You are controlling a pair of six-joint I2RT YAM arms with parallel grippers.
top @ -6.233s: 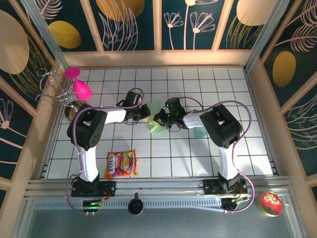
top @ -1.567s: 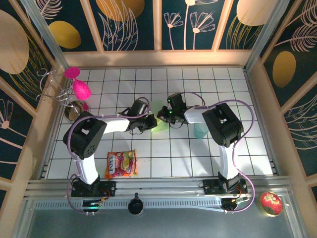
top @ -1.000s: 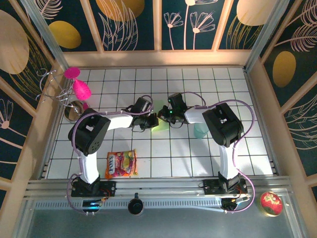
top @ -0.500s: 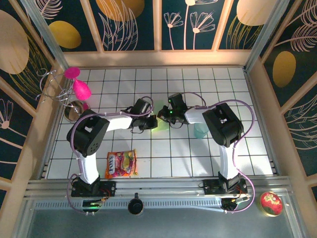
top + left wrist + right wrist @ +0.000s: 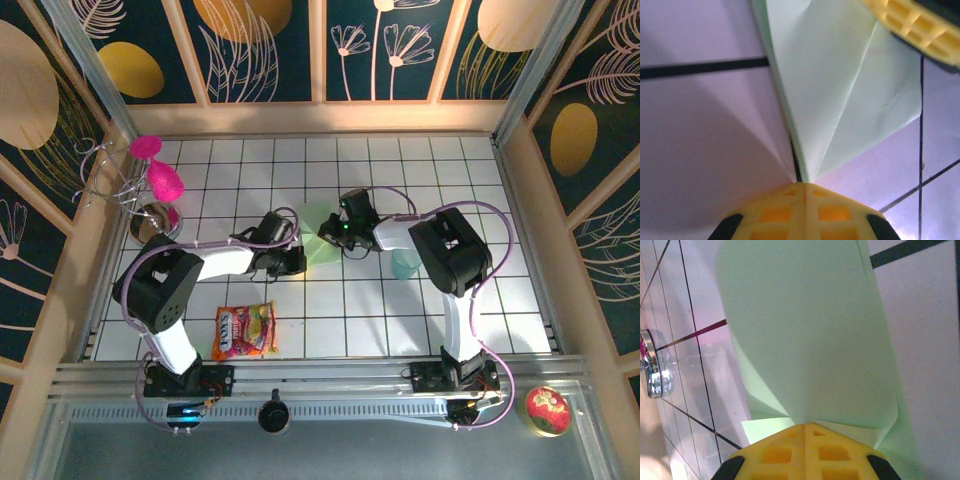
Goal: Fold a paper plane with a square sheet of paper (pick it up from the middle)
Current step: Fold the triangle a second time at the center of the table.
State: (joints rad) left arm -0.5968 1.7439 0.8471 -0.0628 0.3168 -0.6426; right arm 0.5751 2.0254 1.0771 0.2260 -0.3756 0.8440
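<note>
Together, left claw [image 5: 804, 186] (right claw [image 5: 804, 427]) pinch paper [image 5: 840, 75].

paper sheet [image 5: 840, 75]: matt, creased | table [image 5: 700, 150]: glossy | bowl [image 5: 148, 220]: shiny metal

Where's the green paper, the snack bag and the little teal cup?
green paper [image 5: 840, 90], left wrist view, on its creased flat face.
snack bag [image 5: 245, 331], top view, middle of the packet.
teal cup [image 5: 404, 267], top view, its uncovered side.
</note>
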